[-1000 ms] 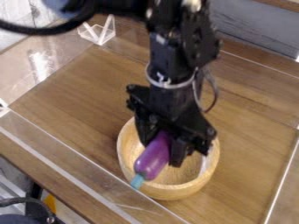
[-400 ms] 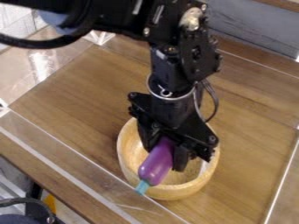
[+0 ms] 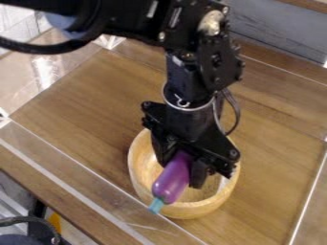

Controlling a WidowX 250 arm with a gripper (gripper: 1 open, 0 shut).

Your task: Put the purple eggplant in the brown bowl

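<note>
Wood-grain tabletop (image 3: 76,105), walled by clear panels (image 3: 57,206), is seen around the claw (image 3: 179,172), whose partly spread fingers clasp the purple eggplant (image 3: 170,176) above the brown bowl (image 3: 215,199), stem end lowest.

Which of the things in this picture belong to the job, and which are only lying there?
Belonging to the job:
- small smooth purple toy eggplant with teal stem, between the black gripper's jaws
- large round light-brown wooden bowl under it

Only lying there:
- small clear plastic stand at the back
- wooden table
</note>
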